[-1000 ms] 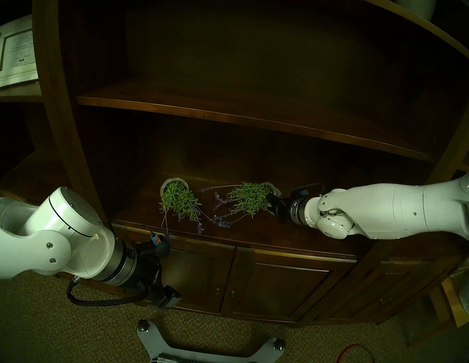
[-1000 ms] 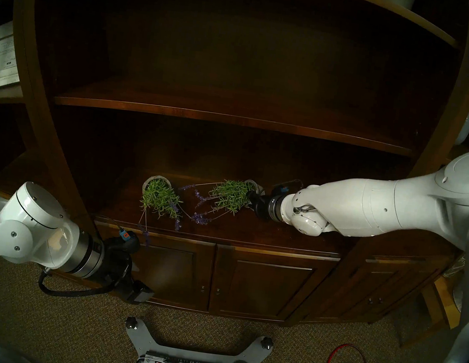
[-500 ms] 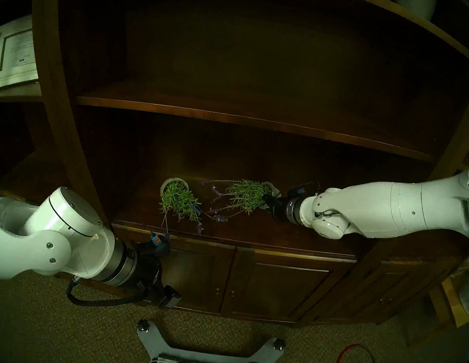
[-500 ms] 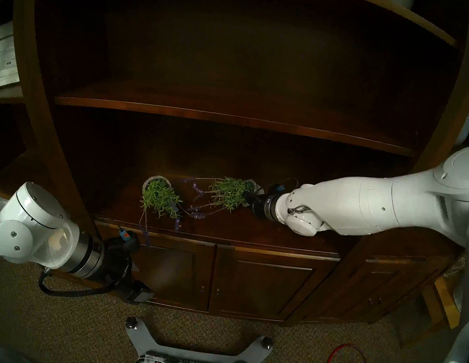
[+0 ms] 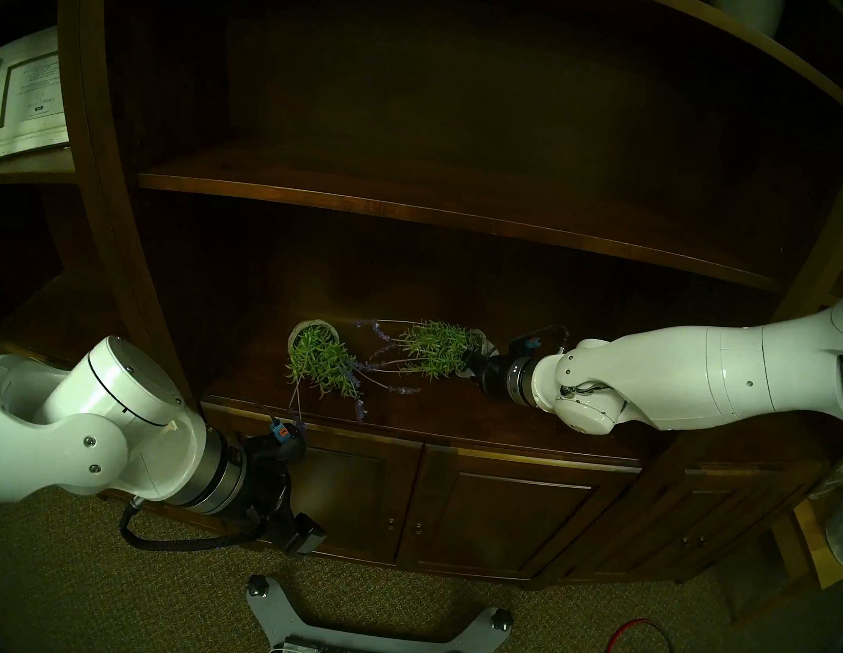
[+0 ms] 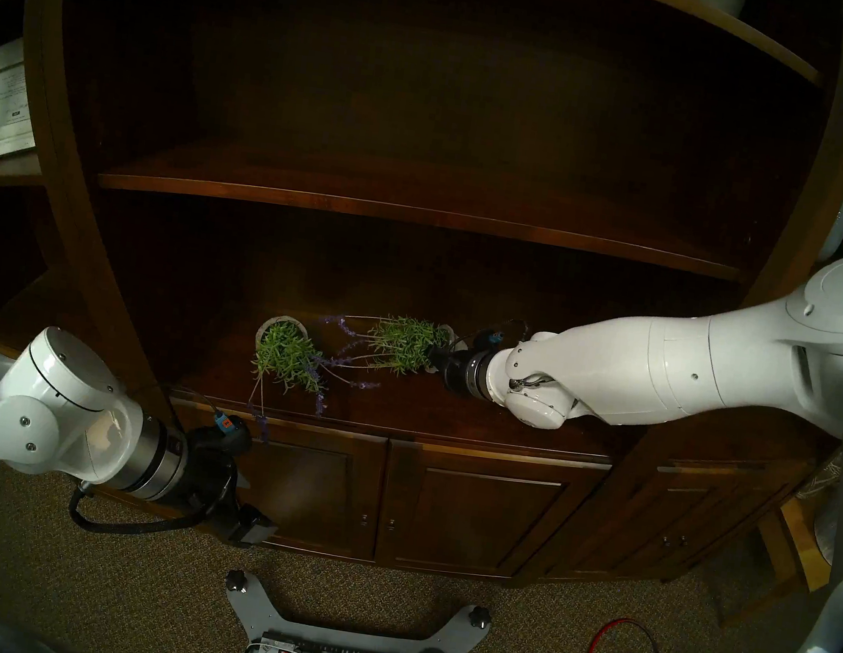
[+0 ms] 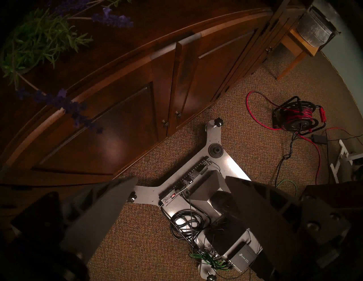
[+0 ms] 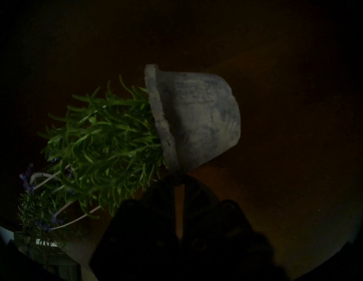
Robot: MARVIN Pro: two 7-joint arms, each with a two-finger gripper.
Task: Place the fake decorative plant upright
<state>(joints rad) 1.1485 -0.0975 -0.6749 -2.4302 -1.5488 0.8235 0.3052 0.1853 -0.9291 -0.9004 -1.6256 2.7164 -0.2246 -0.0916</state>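
Right of the upright potted plant (image 5: 318, 353) on the cabinet surface (image 5: 450, 417), my right end effector (image 5: 472, 362) touches the tipped fake plant's pot rim (image 8: 167, 141); its long axis lies sideways, stems pointing toward that plant. My left end effector (image 7: 180, 188) is spread.

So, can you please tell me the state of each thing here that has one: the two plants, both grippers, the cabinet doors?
Right plant: on its side, pot rim touched by the right gripper.
Left plant: upright, standing free on the cabinet top.
Right gripper: fingers shut against the pot rim.
Left gripper: fingers open, empty, over the carpet.
Cabinet doors: closed.
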